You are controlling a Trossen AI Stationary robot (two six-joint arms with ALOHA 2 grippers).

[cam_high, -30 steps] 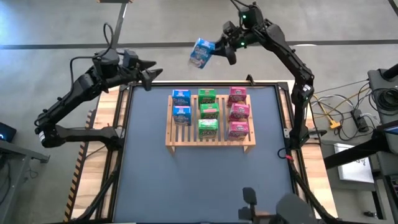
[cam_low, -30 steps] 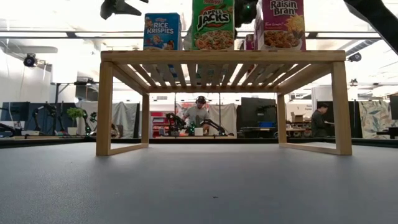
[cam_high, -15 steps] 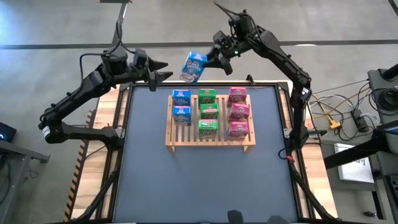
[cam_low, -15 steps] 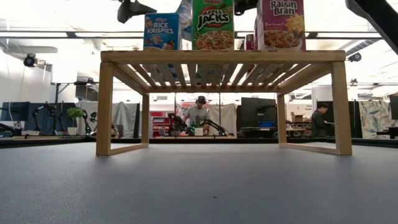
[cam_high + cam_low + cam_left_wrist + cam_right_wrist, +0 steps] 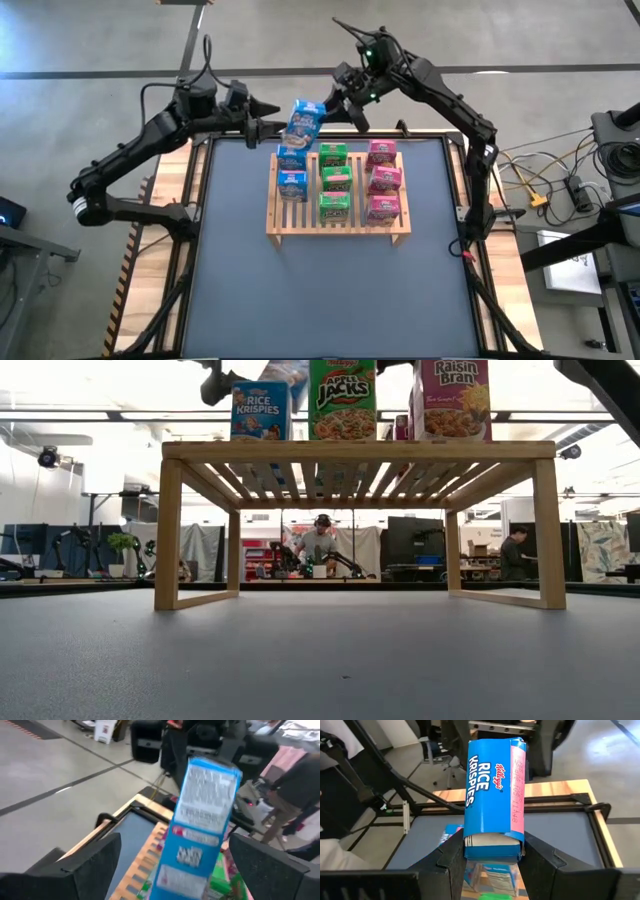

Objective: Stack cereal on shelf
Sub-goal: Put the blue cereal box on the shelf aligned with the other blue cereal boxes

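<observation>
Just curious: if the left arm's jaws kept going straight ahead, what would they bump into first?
Probably the blue cereal box held by the right gripper; it fills the left gripper's path, though depth is unclear.

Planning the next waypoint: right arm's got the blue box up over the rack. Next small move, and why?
Probably hold the right gripper about where it is while the left one closes in to take the box. The right gripper is shut on the blue cereal box, held tilted above the blue column's far end, where two blue boxes already stand. The left gripper waits open alongside.

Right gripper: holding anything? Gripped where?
Yes. The right gripper is shut on a blue Rice Krispies box, its fingers clamping the two broad faces near one end, above the rack. The left gripper is open nearby, holding nothing.
</observation>
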